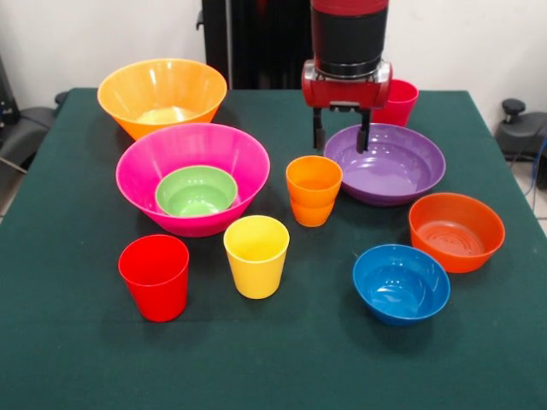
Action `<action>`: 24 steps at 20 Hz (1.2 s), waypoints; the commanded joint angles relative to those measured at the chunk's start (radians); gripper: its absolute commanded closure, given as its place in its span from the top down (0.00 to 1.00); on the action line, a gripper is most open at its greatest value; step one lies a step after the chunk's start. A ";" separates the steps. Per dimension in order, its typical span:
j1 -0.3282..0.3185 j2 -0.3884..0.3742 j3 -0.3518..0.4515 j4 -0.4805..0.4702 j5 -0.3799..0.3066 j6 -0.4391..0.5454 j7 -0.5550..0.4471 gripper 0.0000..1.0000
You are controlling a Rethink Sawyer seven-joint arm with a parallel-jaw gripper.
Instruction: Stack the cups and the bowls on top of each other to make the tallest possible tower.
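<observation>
My gripper (341, 135) hangs open over the left rim of the wide purple bowl (389, 166), nothing between its fingers. The orange cup (313, 190) stands just below and left of it. A crimson-pink cup (397, 102) sits behind the purple bowl, partly hidden by the gripper body. The big hot-pink bowl (145, 184) holds the small green bowl (196, 190) inside it. Behind that is the big orange-yellow bowl (162, 94). Near the front stand the red cup (155, 277) and yellow cup (256, 254). The medium orange bowl (456, 231) and blue bowl (401, 284) lie at the right.
The green table cloth (273, 367) has open room along the front edge. Dark chair parts (21, 128) show past the left edge and black equipment (521, 128) past the right edge.
</observation>
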 commanded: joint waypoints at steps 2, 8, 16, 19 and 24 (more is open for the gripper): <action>-0.016 0.116 0.038 -0.016 0.001 -0.068 0.099 1.00; -0.019 0.121 0.045 -0.032 0.003 -0.067 0.088 1.00; -0.023 0.137 0.053 -0.053 0.006 -0.064 0.080 1.00; -0.027 0.150 0.057 -0.056 0.004 -0.074 0.079 1.00; -0.049 0.207 0.078 -0.081 -0.008 -0.114 0.057 1.00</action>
